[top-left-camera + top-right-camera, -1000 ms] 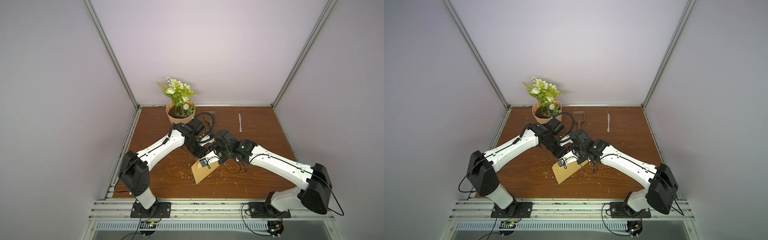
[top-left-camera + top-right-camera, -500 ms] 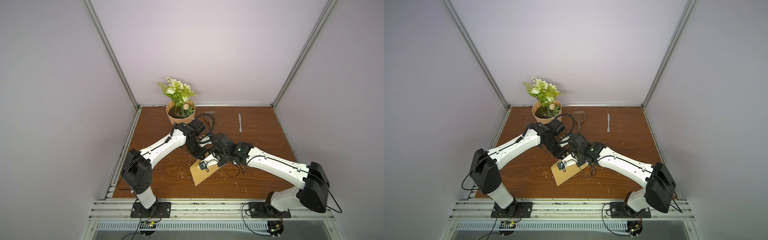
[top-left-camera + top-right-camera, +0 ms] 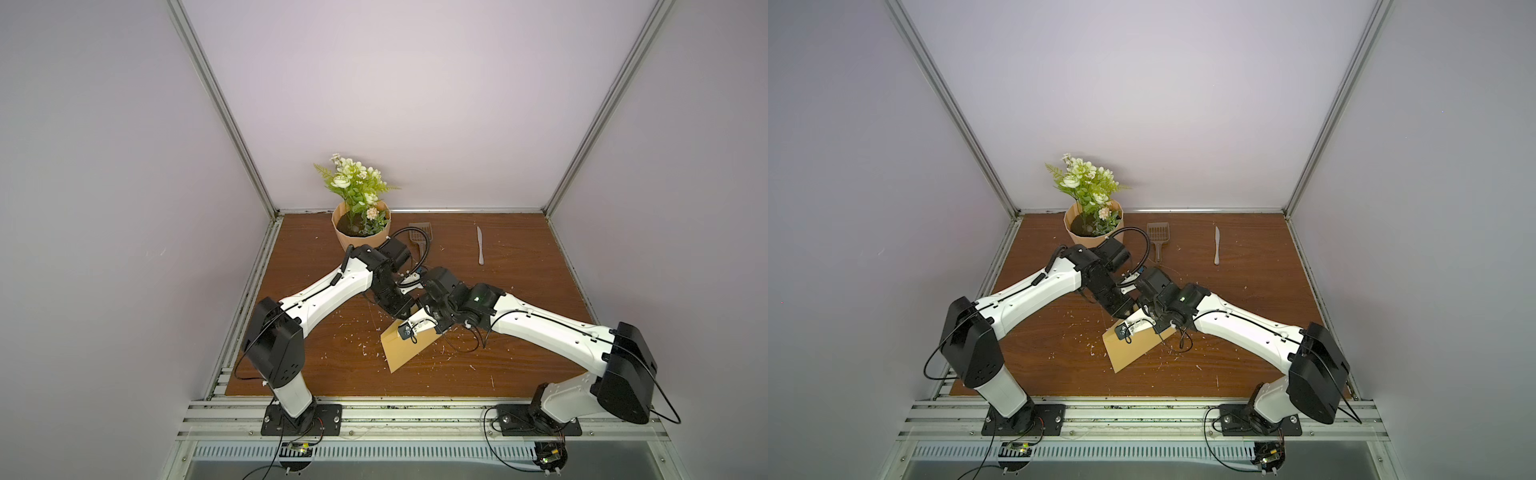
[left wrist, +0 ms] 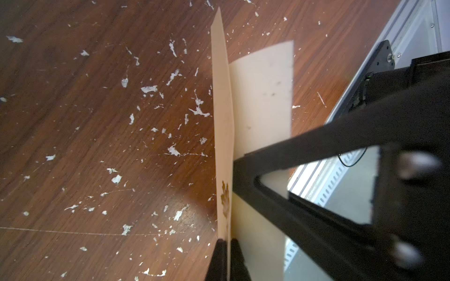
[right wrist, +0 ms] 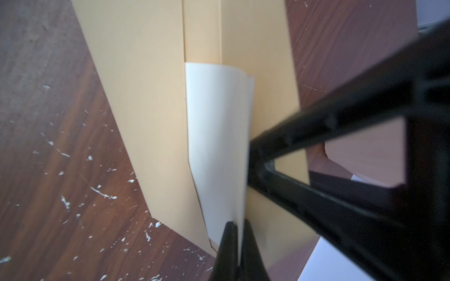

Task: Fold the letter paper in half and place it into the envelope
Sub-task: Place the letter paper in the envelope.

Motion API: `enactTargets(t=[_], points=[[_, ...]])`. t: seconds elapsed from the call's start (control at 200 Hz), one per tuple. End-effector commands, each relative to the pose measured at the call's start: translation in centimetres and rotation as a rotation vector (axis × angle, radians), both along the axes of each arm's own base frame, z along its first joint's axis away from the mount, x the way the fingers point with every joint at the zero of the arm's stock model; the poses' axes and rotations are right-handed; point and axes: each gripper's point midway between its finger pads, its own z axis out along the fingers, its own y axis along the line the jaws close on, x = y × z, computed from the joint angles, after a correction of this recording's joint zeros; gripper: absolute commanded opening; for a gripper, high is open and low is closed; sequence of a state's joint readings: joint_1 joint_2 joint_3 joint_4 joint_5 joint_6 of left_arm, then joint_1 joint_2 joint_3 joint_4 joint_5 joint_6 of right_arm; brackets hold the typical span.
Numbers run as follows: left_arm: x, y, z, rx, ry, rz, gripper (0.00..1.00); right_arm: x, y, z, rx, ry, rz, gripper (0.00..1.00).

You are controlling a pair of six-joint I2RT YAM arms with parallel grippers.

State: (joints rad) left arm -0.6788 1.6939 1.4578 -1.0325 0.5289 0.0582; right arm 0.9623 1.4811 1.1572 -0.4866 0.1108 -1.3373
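Enclosure: three plain pale lilac-grey walls, joined by silver aluminium corner posts. Dark brown wood-grain counter, scattered all over with small white flecks. Tan pot of green leaves and white flowers stands against the back wall. Silver slotted aluminium rail runs along the counter edge farthest from the pot. Light even and diffuse.

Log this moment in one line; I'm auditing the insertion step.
left hand: shut on envelope edge | right hand: shut on letter paper | letter paper: at envelope mouth, not fully inside
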Motion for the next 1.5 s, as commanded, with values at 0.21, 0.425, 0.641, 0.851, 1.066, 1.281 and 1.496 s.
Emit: enactTargets(t=[0.21,0.425,0.641,0.851,1.066,1.281,1.496], points=[[-0.2,-2.0,2.4,-0.107,-0.006,-0.046,0.00,-1.0,0.1,-1.0,0.003,0.017,0.009,0.00],[-0.6,-1.8,1.8,-0.096,0.013,-0.049,0.00,-0.5,0.1,-0.8,-0.005,0.010,-0.018,0.00],[-0.9,-1.9,1.9,-0.104,0.023,-0.050,0.00,0.5,-0.2,-0.8,-0.023,-0.024,-0.057,0.00],[-1.8,-1.2,0.6,-0.073,0.061,-0.048,0.00,1.6,-0.4,0.0,-0.035,-0.069,-0.102,0.00],[-1.7,-1.2,0.7,-0.072,0.057,-0.049,0.00,1.6,-0.3,0.3,0.004,-0.070,-0.111,0.02],[-1.8,-2.0,1.5,-0.116,0.076,-0.058,0.00,0.9,-0.2,-0.9,0.001,-0.025,-0.103,0.00],[-1.5,-2.8,2.6,-0.152,0.066,-0.067,0.00,1.1,0.1,-1.9,0.000,-0.014,-0.110,0.00]])
